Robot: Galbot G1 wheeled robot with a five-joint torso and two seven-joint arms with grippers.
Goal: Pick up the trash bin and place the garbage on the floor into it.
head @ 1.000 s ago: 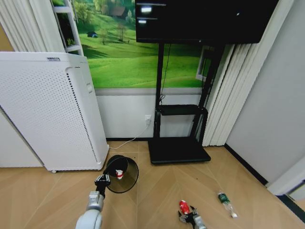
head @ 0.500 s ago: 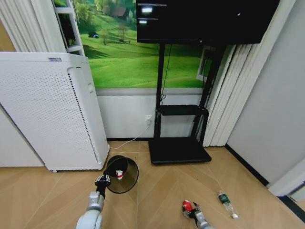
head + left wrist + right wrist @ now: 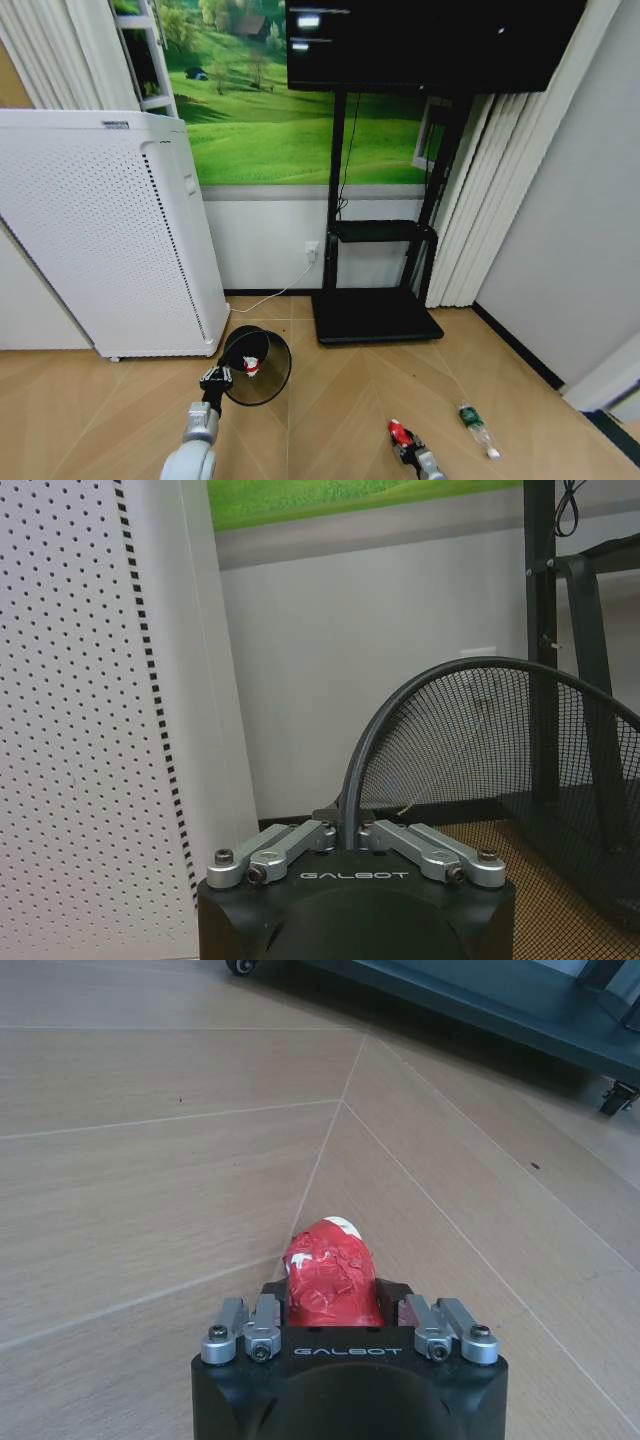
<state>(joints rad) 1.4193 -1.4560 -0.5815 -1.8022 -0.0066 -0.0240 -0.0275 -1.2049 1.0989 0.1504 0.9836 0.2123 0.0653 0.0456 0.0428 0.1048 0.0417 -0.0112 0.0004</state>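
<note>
The left gripper [image 3: 216,379] is clenched on the rim of the trash bin [image 3: 262,366], holding the black mesh basket tilted just beside the lower corner of the white perforated appliance [image 3: 100,230]. The bin's open mouth faces the camera in the head view, and a red-and-white wrapper [image 3: 248,365] lies inside it. In the left wrist view the rim [image 3: 420,685] runs up from between the closed fingers. The right gripper [image 3: 405,445] grasps the red packet [image 3: 330,1280] low over the wooden floor [image 3: 340,400], its crumpled end sticking out. The clear bottle [image 3: 476,428] lies on the floor near the right gripper, not touching it.
</note>
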